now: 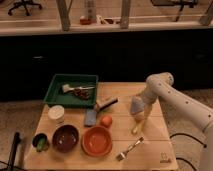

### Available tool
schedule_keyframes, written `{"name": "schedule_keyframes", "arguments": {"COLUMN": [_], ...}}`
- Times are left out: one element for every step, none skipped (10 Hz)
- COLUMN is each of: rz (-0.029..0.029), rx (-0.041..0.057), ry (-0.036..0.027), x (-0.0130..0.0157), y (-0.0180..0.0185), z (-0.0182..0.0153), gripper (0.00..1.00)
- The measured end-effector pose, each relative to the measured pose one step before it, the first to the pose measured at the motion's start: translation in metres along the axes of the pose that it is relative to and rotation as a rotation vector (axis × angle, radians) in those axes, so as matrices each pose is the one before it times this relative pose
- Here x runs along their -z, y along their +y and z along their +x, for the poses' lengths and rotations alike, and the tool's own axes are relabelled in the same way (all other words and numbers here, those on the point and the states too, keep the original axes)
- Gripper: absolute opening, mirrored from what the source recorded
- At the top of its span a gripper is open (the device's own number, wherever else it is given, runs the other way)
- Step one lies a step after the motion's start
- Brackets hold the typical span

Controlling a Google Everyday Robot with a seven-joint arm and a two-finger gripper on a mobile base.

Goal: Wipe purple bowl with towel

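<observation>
The purple bowl sits upright near the table's front left. A blue-grey folded cloth, which looks like the towel, lies flat on the table behind and to the right of the bowl. My gripper is at the end of the white arm that reaches in from the right. It hangs low over the right half of the table, far from both the bowl and the cloth. A yellowish long object lies on the table just below it.
An orange bowl stands right of the purple one, with a red fruit behind it. A green tray with utensils, a brush, a white cup, a green cup and a fork share the table.
</observation>
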Motion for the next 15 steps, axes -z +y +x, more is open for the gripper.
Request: {"name": "schedule_keyframes", "arguments": {"rz": [-0.00535, -0.00962, -0.01200, -0.01019, -0.01289, -0.01148, -0.01773, -0.00568, -0.00827, -0.00748, -0.01447, -0.00330, 0.00187, -0.00410, 0.00069], "rx": [0.03780, 0.02058, 0.02337, 0.01937, 0.02384, 0.00592, 0.00653, 0.01453, 0.00607, 0.00175, 0.00207, 0.00019, -0.00193, 0.00407, -0.00057], "ry": [0.00193, 0.00723, -0.00002, -0.00497, -0.00862, -0.00500, -0.00584, -0.00916, -0.00648, -0.00430, -0.01402, -0.01271, -0.00541, 0.00310, 0.00136], "x": [-0.00343, -0.00225, -0.00302, -0.00311, -0.00421, -0.00191, -0.00497, -0.00432, -0.00429, -0.00388, -0.00727, -0.00389, -0.00138, 0.00275, 0.00435], "y": [-0.00474, -0.00071, -0.00248, -0.00421, -0.00571, -0.00083, -0.00126, -0.00893, -0.00181, 0.00000, 0.00047, -0.00207, -0.00145, 0.00119, -0.00025], "z": [-0.00345, 0.00298, 0.00140, 0.00009, 0.00039, 0.00154, 0.00263, -0.00222, 0.00021, 0.00226, 0.00141, 0.00076, 0.00083, -0.00067, 0.00049], "gripper": [0.80, 0.80, 0.80, 0.80, 0.80, 0.80, 0.80, 0.80, 0.79, 0.75, 0.62, 0.51, 0.43, 0.25, 0.11]}}
